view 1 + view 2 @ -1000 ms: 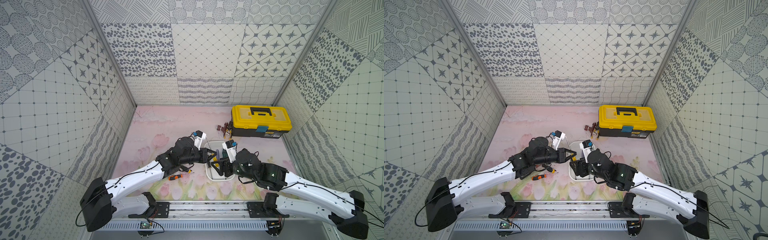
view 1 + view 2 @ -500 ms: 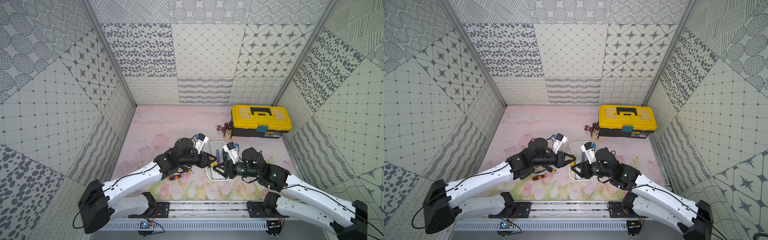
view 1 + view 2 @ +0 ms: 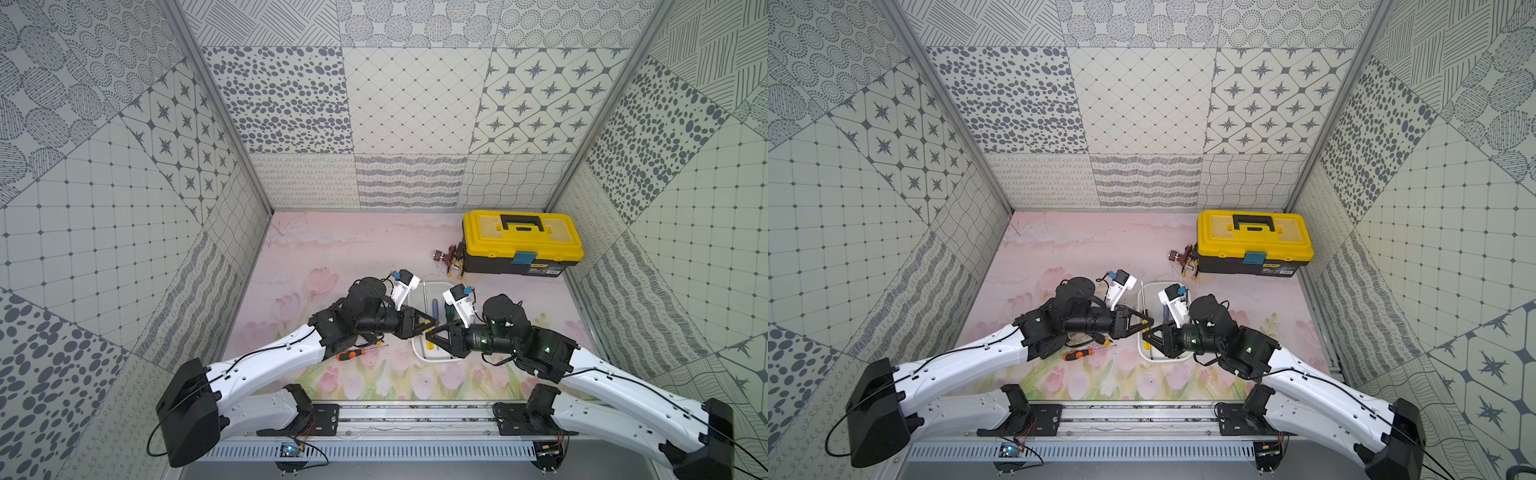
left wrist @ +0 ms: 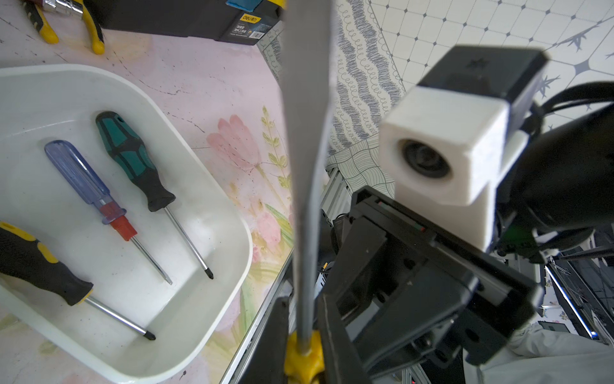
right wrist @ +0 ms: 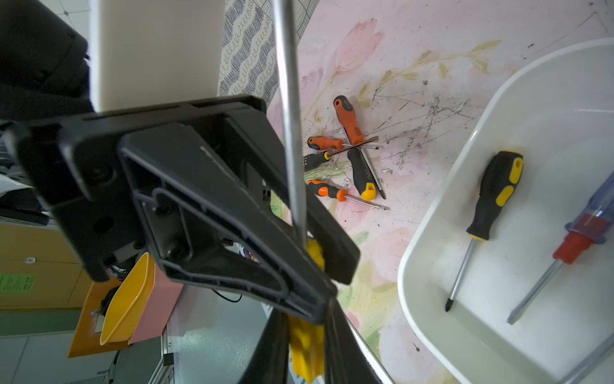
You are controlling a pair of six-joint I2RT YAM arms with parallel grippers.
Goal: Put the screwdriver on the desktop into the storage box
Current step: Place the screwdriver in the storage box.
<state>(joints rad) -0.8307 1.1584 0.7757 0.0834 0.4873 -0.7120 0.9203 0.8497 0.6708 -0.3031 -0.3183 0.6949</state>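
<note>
in both top views the screwdriver [image 3: 430,342], with a yellow handle and a long bare steel shaft, hangs over the storage box [image 3: 434,358] on the counter [image 3: 332,249].
left wrist: the left pincer [image 4: 304,335] clamps its handle, and three other screwdrivers [image 4: 133,159] lie in the box.
right wrist: the right pincer [image 5: 307,349] is closed narrow on the same handle, and five loose screwdrivers [image 5: 349,119] lie heaped on the counter.
</note>
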